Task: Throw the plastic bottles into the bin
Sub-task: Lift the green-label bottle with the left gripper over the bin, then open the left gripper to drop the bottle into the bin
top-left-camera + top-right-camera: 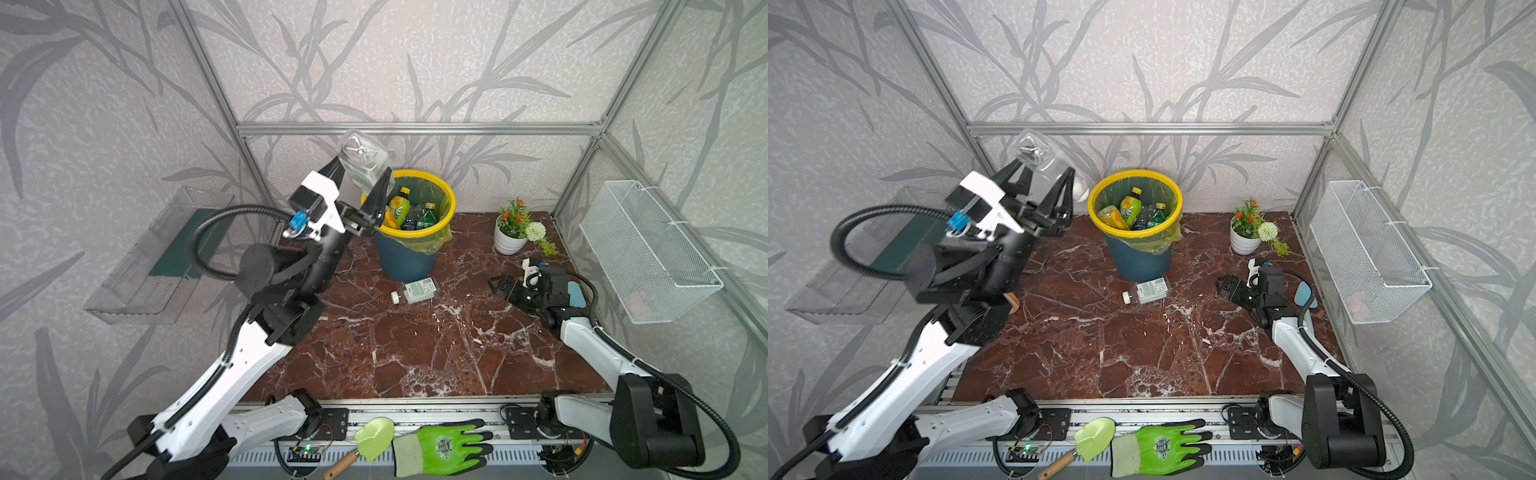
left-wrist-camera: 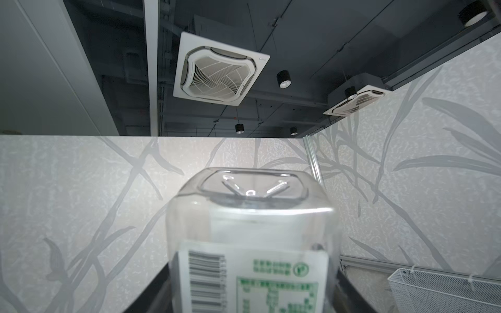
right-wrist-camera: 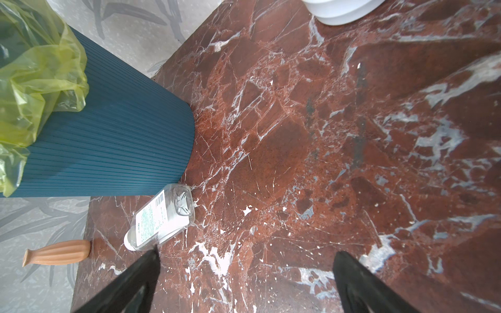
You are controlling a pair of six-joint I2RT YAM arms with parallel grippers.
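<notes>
Over red marble tabletop (image 1: pixel 415 353), leaf-patterned walls (image 1: pixel 415 62), left tool (image 1: pixel 363 172) gripping possibly empty bottle (image 1: pixel 360 156), right tool (image 3: pixel 247 252) agape.

The bin (image 1: pixel 405 259) stands at the back of the tabletop (image 1: pixel 415 353) with bottles (image 1: pixel 400 208) in it. One bottle (image 1: pixel 419 289) lies just in front of it. A flower pot (image 1: pixel 509 243) stands to its right.

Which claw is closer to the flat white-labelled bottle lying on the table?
Right. The right gripper sits low near the flat bottle; the left gripper is raised beside the blue yellow-rimmed bin, holding another clear bottle.
</notes>
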